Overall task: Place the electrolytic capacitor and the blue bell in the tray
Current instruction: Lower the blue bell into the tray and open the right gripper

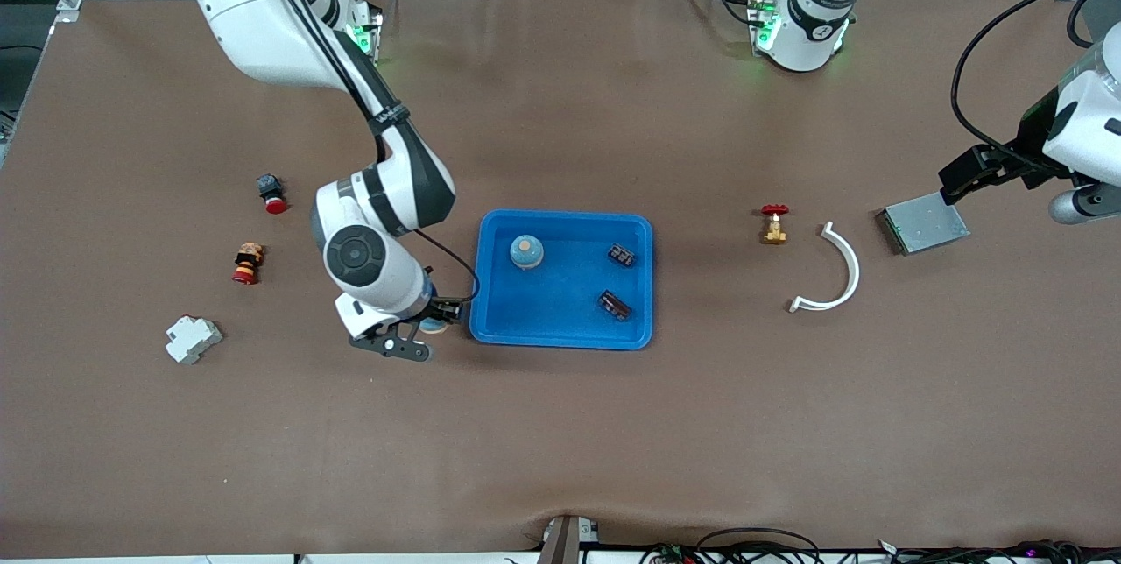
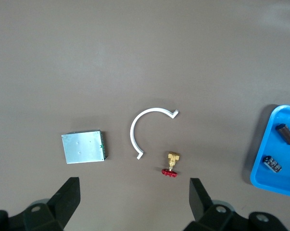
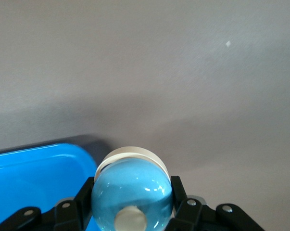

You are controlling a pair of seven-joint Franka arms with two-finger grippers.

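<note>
Blue bell [image 3: 132, 196] clamped in right end effector [image 1: 432, 325], beside tray [image 1: 490, 319]

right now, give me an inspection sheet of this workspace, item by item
surface: brown table, slight wrinkles at the edge nearest the front camera
job's things: blue tray holds one blue bell and two capacitors; a second blue bell is in the right gripper, just outside the tray rim
clutter: grey metal box, white curved clip, brass valve with red handle, two red push buttons, white breaker
grippers: right gripper shut on the bell; left gripper open, waiting above the metal box
cables: black cables by the arm bases and the table edges
surroundings: grey floor with a yellow line, metal frame
</note>
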